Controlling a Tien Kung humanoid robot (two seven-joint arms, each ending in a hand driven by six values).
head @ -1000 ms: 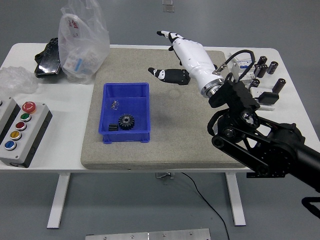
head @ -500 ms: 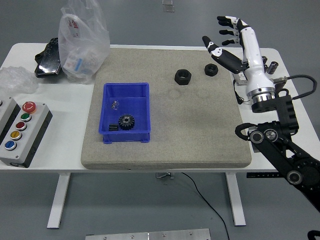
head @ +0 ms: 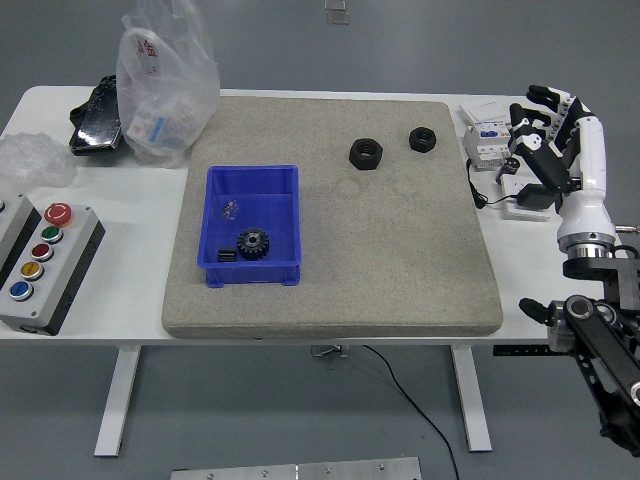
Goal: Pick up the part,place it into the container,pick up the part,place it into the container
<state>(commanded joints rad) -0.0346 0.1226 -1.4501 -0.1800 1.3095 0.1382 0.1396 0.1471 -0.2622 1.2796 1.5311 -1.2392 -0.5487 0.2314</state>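
Two black hex nuts lie on the grey mat [head: 400, 270]: a larger one [head: 366, 154] and a smaller one [head: 423, 139] at the back right. A blue bin [head: 252, 226] sits on the mat's left half and holds a black gear [head: 253, 243], a small black block [head: 225, 254] and a small metal piece [head: 230, 209]. My right hand [head: 550, 130] is white with black fingertips. It is raised at the table's right edge, fingers spread and empty, well right of the nuts. My left arm is out of view.
A button box [head: 40, 262] sits at the front left. A clear plastic bag [head: 163, 80], a black object [head: 97, 117] and crumpled plastic [head: 30, 157] lie at the back left. White electrical parts [head: 487, 135] lie at the right behind my hand.
My right hand has swung from over the mat's back, above the nuts, out to the table's right edge. Both nuts are uncovered and lie where they were.
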